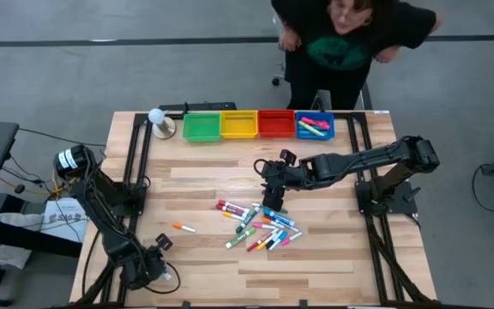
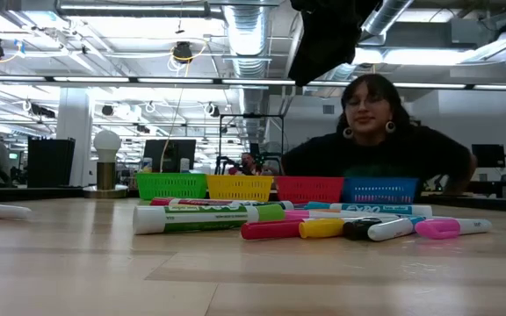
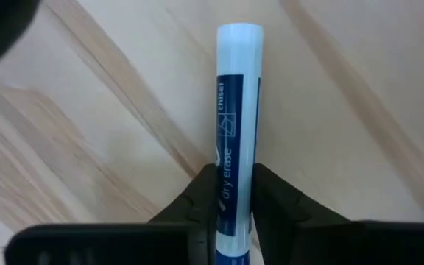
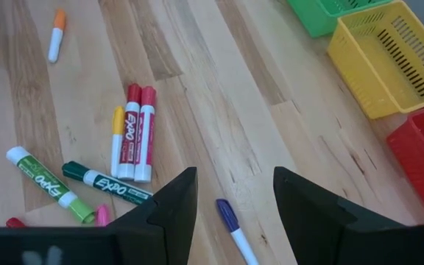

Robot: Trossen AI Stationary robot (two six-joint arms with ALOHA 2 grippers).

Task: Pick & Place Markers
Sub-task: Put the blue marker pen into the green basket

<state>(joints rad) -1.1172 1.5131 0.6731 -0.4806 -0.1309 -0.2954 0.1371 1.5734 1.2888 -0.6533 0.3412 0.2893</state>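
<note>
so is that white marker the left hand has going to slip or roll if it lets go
The white marker looks like a smooth, round, stiff tube, so it would probably roll on the flat table. The left hand pinches it near one end only, so it might pivot or slip.

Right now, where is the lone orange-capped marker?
In the high view, the orange-capped marker lies alone on the table's left half, left of the marker pile and just beyond the left gripper.

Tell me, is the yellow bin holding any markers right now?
No. In the right wrist view the yellow bin shows only its bare slotted floor, with no markers inside.
</note>
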